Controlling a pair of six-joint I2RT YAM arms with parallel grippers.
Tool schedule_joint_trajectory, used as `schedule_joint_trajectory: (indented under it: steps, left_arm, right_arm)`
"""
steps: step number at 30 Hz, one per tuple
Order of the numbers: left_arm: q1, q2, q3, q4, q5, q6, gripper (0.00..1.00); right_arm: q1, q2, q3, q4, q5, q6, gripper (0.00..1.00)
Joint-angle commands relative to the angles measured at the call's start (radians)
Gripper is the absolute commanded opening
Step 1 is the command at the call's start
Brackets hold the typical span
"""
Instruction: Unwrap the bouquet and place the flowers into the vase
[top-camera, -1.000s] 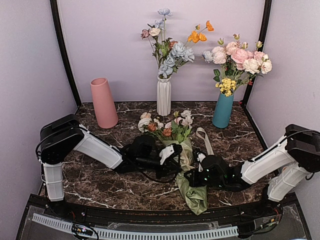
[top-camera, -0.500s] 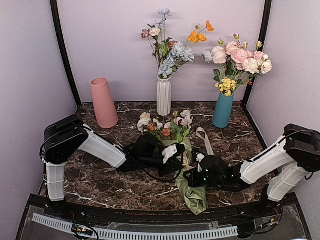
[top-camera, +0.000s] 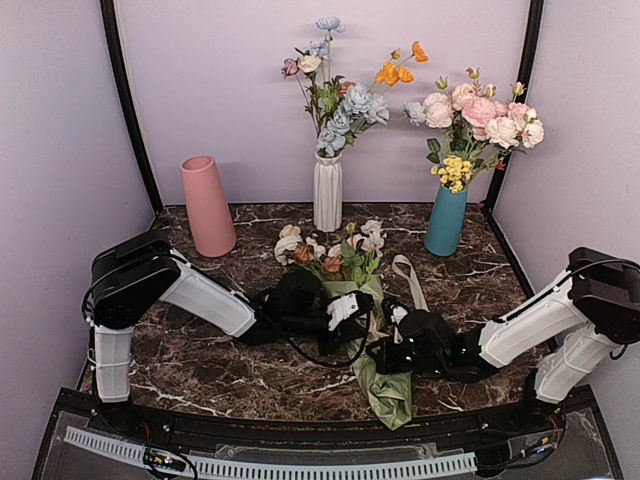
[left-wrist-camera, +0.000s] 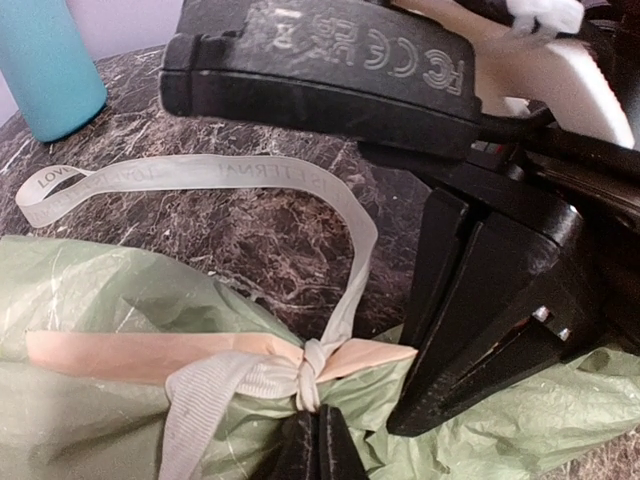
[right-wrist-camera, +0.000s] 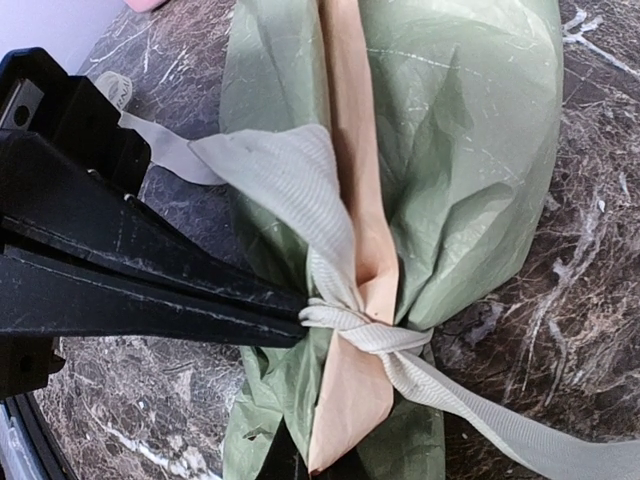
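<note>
two tools meet at the waist of the bouquet (top-camera: 340, 262), which lies on the surface (top-camera: 200, 372) between the arms, well apart from the vase (top-camera: 207, 205). the left tool (left-wrist-camera: 312, 445) is closed on the ribbon (left-wrist-camera: 200, 172) at its knot; the right tool (left-wrist-camera: 418, 415) is closed too, tips against the wrap (left-wrist-camera: 110, 290) beside it, though whether it pinches paper cannot be told. the ribbon looks limp and slick, best taken by a loose tail, and the light, crinkly paper should tear if yanked.

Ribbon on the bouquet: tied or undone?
Tied. The cream ribbon is knotted around the green paper wrap; the shut left pincer sits right at the knot.
</note>
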Motion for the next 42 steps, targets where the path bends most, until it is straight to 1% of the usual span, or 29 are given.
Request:
schedule_joint_trajectory:
  steps: [1, 8, 12, 15, 18, 19, 21, 25, 27, 30, 31, 34, 39, 42]
  left_arm:
    - [0.0, -0.013, -0.019, -0.045, -0.058, 0.016, 0.0]
    - [0.004, -0.154, -0.147, -0.018, -0.202, -0.031, 0.0]
    - [0.004, -0.192, -0.203, -0.003, -0.214, -0.081, 0.0]
    - [0.004, -0.207, -0.256, 0.019, -0.233, -0.117, 0.0]
    - [0.004, -0.228, -0.288, 0.014, -0.223, -0.132, 0.0]
    - [0.004, -0.236, -0.288, -0.002, -0.196, -0.13, 0.01]
    - [-0.002, -0.258, -0.277, -0.041, -0.14, -0.118, 0.11]
    - [-0.024, -0.288, -0.241, -0.094, -0.101, -0.089, 0.27]
    - [-0.028, -0.287, -0.203, -0.132, -0.09, -0.08, 0.3]
    - [-0.027, -0.263, -0.144, -0.165, -0.08, -0.056, 0.38]
    - [-0.028, -0.245, -0.125, -0.178, -0.081, -0.049, 0.39]
    - [-0.028, -0.2, -0.071, -0.196, -0.096, -0.031, 0.37]
    - [-0.028, -0.133, -0.001, -0.229, -0.116, -0.005, 0.26]
    - [-0.028, -0.113, 0.011, -0.239, -0.119, 0.003, 0.23]
  right_arm:
    - [0.02, 0.037, 0.031, -0.15, -0.03, -0.012, 0.0]
    - [0.018, 0.032, 0.062, -0.281, 0.057, 0.071, 0.0]
    - [0.017, 0.041, 0.089, -0.333, 0.082, 0.093, 0.0]
    - [0.018, 0.077, 0.122, -0.385, 0.093, 0.1, 0.0]
    - [0.018, 0.078, 0.127, -0.38, 0.084, 0.094, 0.0]
    - [0.018, 0.079, 0.128, -0.374, 0.08, 0.088, 0.0]
    - [0.018, 0.082, 0.135, -0.377, 0.073, 0.079, 0.0]
    - [0.018, 0.094, 0.152, -0.383, 0.061, 0.067, 0.0]
    - [0.018, 0.096, 0.151, -0.375, 0.053, 0.068, 0.0]
    - [0.017, 0.095, 0.147, -0.371, 0.05, 0.071, 0.0]
    - [0.018, 0.093, 0.146, -0.37, 0.05, 0.072, 0.0]
    - [0.017, 0.087, 0.138, -0.37, 0.05, 0.076, 0.0]
    - [0.018, 0.081, 0.135, -0.372, 0.05, 0.076, 0.0]
    - [0.018, 0.078, 0.133, -0.373, 0.053, 0.077, 0.0]
